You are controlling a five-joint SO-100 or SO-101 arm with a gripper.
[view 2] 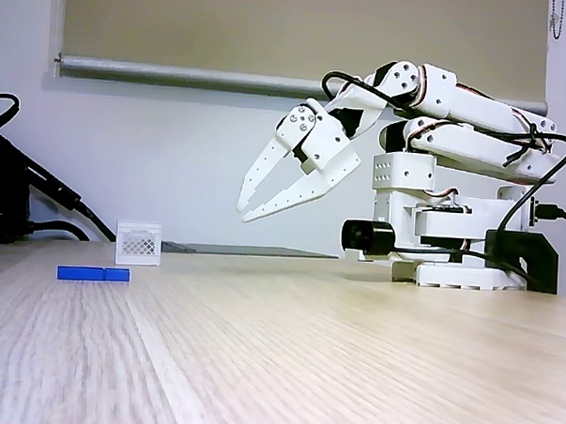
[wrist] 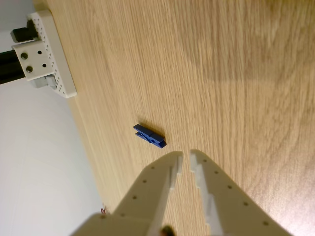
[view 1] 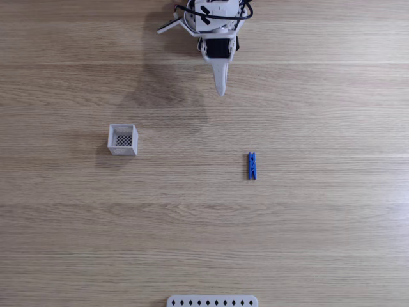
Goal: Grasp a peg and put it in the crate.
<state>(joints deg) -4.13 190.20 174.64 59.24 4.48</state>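
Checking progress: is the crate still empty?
Empty: the crate shows only its bare mesh bottom, and the peg lies apart on the table.

We saw a light wood-grain tabletop with a white perforated strip at its near edge, and black cables at one side.
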